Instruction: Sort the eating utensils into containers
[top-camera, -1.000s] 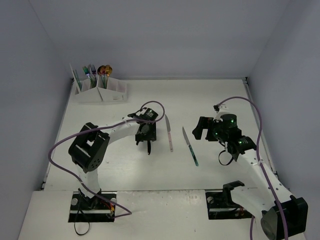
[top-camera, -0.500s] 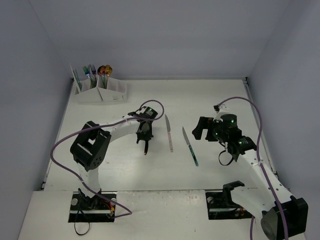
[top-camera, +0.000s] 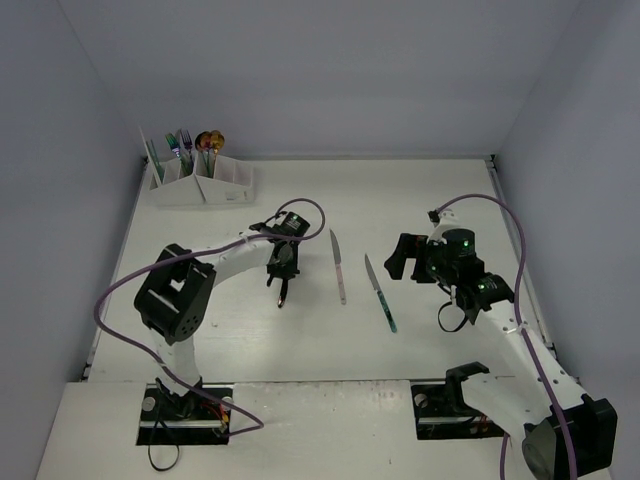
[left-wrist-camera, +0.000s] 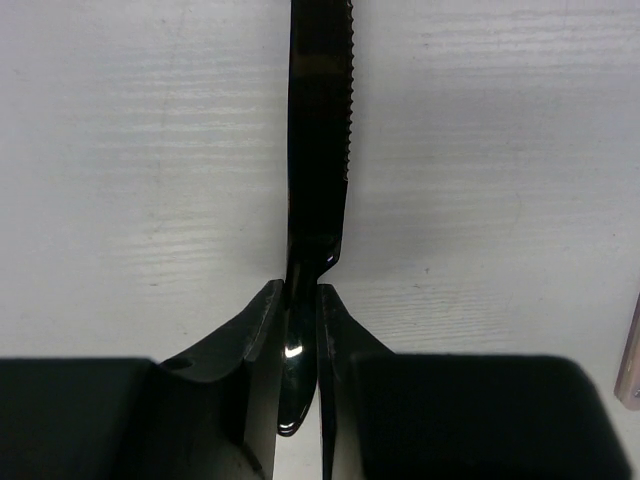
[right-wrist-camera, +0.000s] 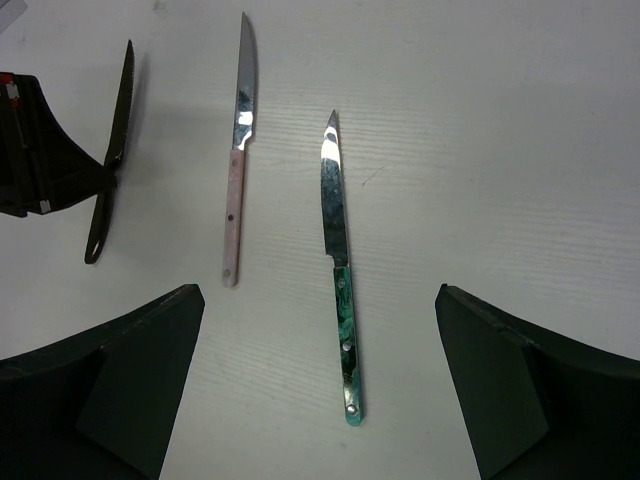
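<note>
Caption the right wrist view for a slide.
Open right gripper hovers over pink-handled knife and green-handled knife; left gripper grips a black knife.

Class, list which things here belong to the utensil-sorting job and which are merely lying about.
Belong: black serrated metal knife in the left gripper; pink-handled steel knife; teal-handled steel knife; white compartmented rack with coloured utensils upright in it.

Lying about: no loose items; only the purple rig cables.

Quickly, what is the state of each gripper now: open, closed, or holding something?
The left gripper is closed on the black knife.
The right gripper is open, holding nothing.
</note>
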